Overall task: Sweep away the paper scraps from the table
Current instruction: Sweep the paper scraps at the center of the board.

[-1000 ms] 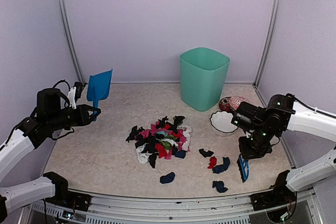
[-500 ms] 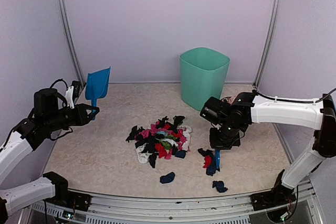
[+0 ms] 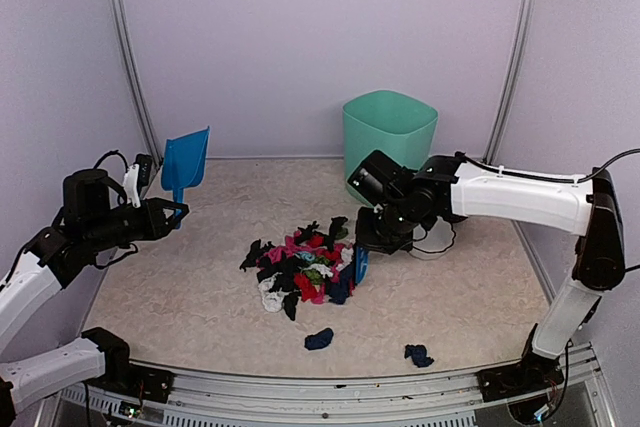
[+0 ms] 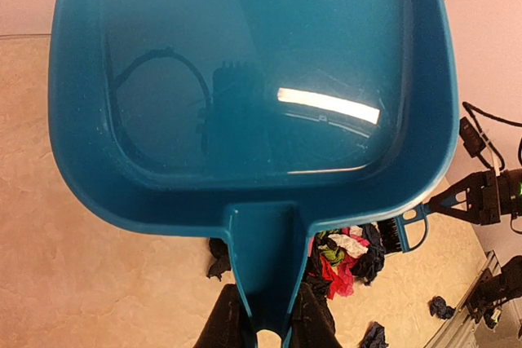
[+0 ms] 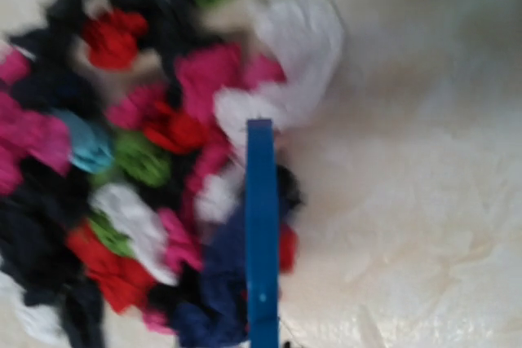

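Blue brush (image 3: 360, 265) at the heap, blue dustpan (image 3: 187, 161) aloft.
My right pincer (image 3: 368, 244) pinched the brush at the right edge of the paper scraps (image 3: 300, 272) heaped mid-way across the counter (image 3: 170, 287); two dark scraps lay apart near the front. My left pincer (image 3: 172, 213) clamped the dustpan's handle.

One dustpan (image 3: 186, 164), one brush (image 3: 361, 264), one bin (image 3: 389, 147), many scraps (image 3: 305, 272).
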